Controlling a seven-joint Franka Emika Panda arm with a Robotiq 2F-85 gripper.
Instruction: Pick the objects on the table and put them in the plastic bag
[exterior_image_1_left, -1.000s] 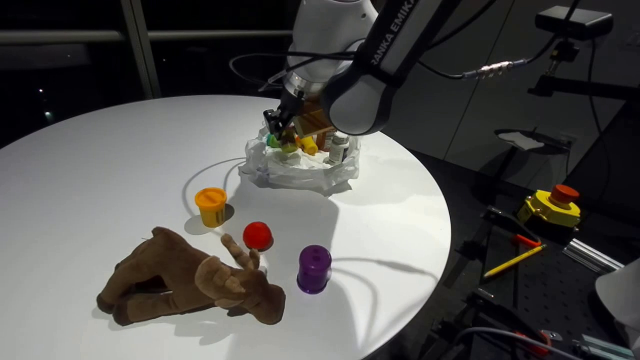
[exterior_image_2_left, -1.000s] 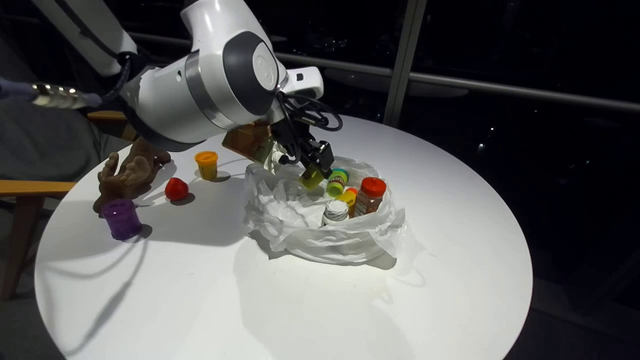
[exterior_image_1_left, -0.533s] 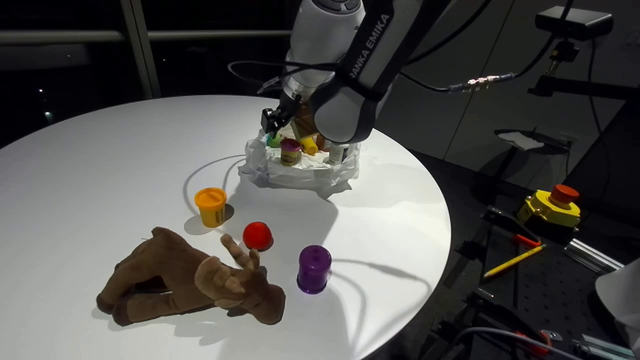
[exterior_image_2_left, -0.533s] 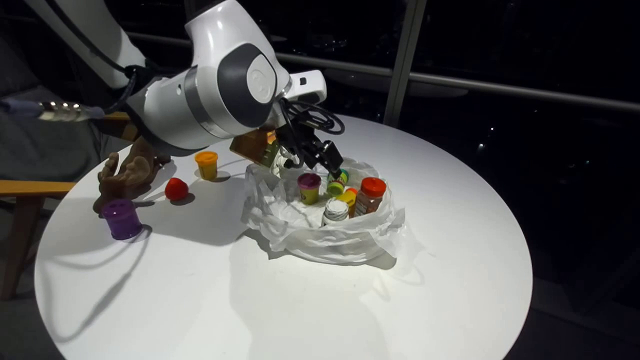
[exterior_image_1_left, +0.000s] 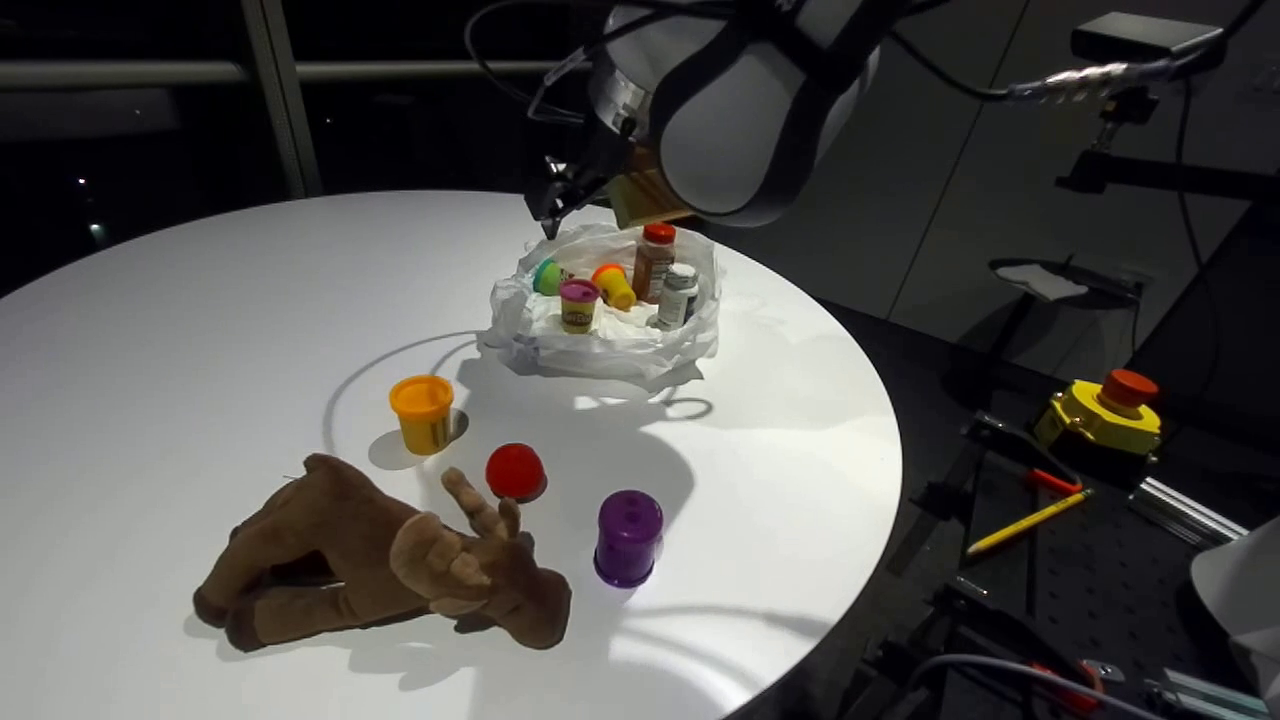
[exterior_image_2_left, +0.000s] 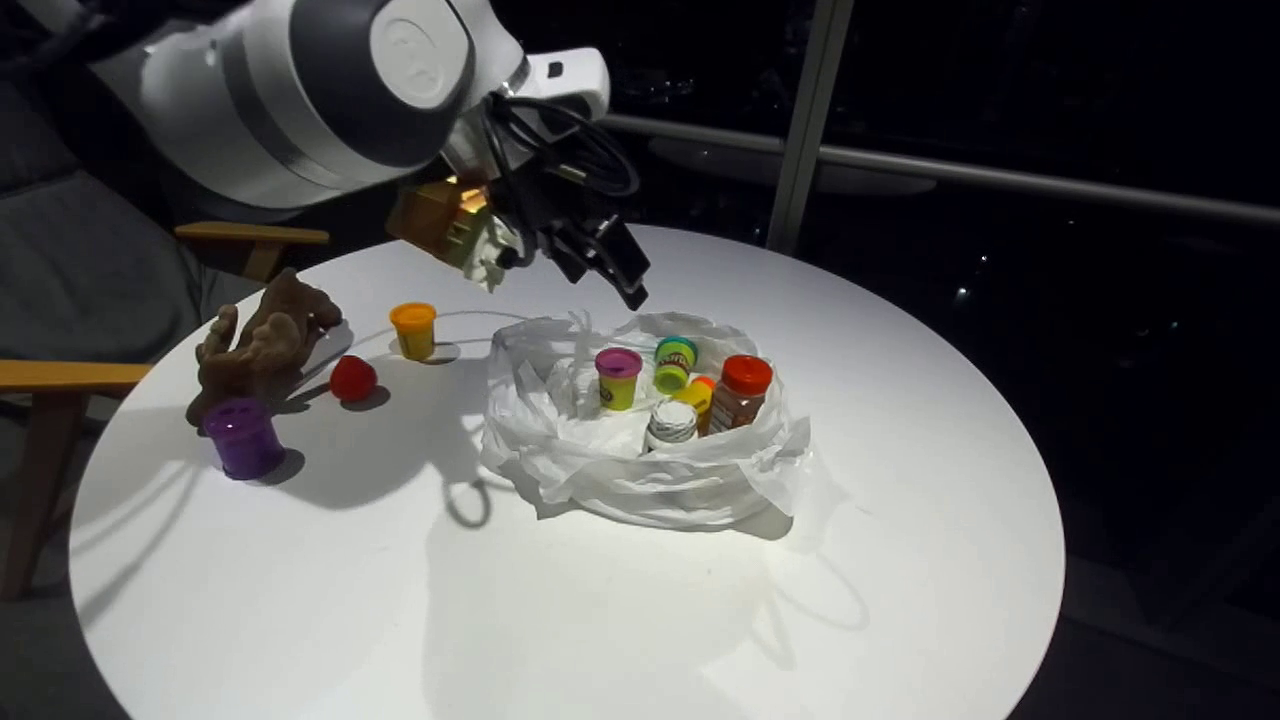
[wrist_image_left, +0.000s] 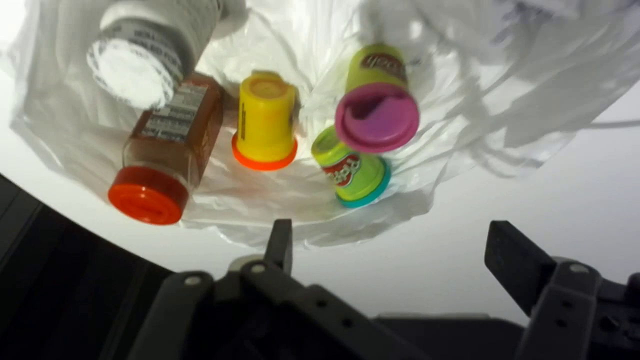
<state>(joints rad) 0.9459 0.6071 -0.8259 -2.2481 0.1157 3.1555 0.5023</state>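
I'd say it's between picks: the hand (wrist_image_left: 391, 240) is spread wide with nothing in it, up clear of that thin, crinkly whitish plastic bag (exterior_image_2_left: 650, 490), with a pink-lidded tub (wrist_image_left: 378, 102) and more inside. Next move imo: swing over, dip and close on something loose. In an exterior view those sit toward the left edge of the bench (exterior_image_2_left: 620, 600): upright orange tub (exterior_image_2_left: 413, 332), red ball (exterior_image_2_left: 353, 379), glossy purple cup (exterior_image_2_left: 244, 440), brown plush (exterior_image_2_left: 265, 350) flopped down.

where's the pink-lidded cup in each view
In an exterior view: pink-lidded cup, just up-left of centre.
In an exterior view: pink-lidded cup, nearly at the centre.
In the wrist view: pink-lidded cup, up-right of centre.
Shared landmark: red-lidded jar, right of it in both exterior views, left in the wrist view.
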